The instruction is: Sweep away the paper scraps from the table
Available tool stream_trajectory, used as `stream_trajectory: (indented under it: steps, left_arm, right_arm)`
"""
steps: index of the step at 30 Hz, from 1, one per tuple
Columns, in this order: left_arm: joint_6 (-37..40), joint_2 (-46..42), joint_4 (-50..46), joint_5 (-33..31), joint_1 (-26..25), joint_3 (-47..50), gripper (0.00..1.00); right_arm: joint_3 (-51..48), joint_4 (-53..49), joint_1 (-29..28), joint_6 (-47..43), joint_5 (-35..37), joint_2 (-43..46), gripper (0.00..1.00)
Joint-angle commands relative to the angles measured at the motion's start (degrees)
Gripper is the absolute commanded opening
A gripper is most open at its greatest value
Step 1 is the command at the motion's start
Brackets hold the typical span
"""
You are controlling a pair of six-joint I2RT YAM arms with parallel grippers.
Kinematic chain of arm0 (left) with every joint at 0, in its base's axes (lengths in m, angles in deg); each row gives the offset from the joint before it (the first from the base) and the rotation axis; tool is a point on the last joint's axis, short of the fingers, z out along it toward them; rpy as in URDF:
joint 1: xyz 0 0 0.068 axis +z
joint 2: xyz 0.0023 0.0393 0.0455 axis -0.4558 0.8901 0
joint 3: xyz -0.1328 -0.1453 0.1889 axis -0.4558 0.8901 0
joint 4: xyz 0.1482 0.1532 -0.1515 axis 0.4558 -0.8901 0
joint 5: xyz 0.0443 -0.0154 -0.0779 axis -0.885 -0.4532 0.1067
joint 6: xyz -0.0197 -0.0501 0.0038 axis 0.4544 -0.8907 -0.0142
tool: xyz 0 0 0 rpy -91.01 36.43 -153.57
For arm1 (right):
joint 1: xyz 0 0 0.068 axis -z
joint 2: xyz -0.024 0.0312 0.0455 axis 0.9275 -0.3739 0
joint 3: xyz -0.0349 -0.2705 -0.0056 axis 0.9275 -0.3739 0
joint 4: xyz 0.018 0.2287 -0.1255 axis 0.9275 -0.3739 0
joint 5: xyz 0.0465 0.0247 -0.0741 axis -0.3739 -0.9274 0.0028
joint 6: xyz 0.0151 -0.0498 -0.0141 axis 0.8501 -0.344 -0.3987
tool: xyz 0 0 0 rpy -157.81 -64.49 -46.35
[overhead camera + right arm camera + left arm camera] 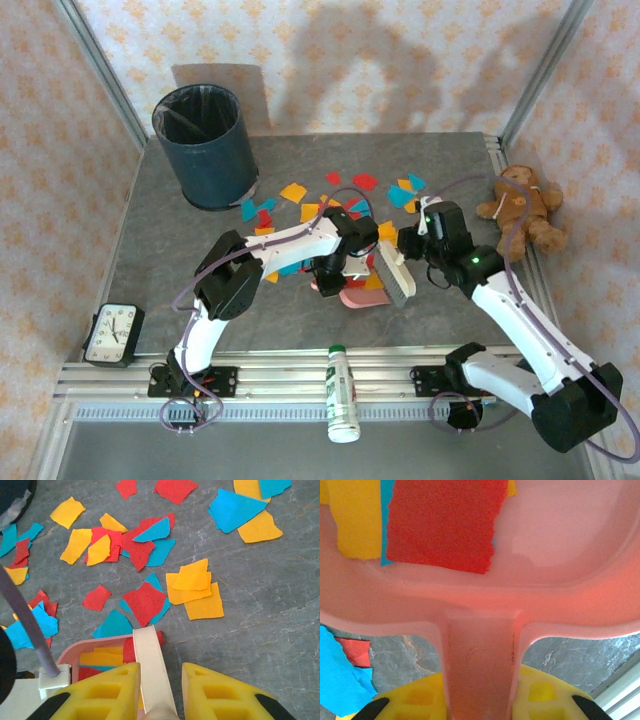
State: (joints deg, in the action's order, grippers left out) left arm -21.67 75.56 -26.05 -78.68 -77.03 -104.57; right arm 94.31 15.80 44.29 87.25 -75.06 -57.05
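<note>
Dozens of paper scraps (145, 600) lie scattered across the desk (260, 645), with a few in the pink dustpan (545, 540). Judged feather-light, limp and easily scattered; push them, do not pinch. Left gripper (480, 705) is clamped on the dustpan handle; right gripper (160, 695) is clamped on the brush (150, 660) handle.

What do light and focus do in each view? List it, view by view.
Top external: sharp throughout; broad soft arm shadows on the back wall. Left wrist: the pink dustpan is close and soft-edged, with a pale glare patch at upper right. Right wrist: paper scraps and table are crisp; the brush handle blurs toward the bottom edge.
</note>
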Motion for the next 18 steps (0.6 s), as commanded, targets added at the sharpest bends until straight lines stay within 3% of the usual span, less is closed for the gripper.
stream_trajectory:
  steps: [1, 18]
  left_arm:
    - [-0.9, -0.6, 0.0, -2.0, -0.7, 0.9, 0.00]
    - [-1.5, -1.7, 1.5, -3.5, -0.6, 2.4, 0.00]
  right_arm:
    - [0.4, 1.3, -0.5, 0.2, 5.0, 2.4, 0.00]
    - [0.6, 1.0, -0.5, 0.0, 20.7, 0.6, 0.00]
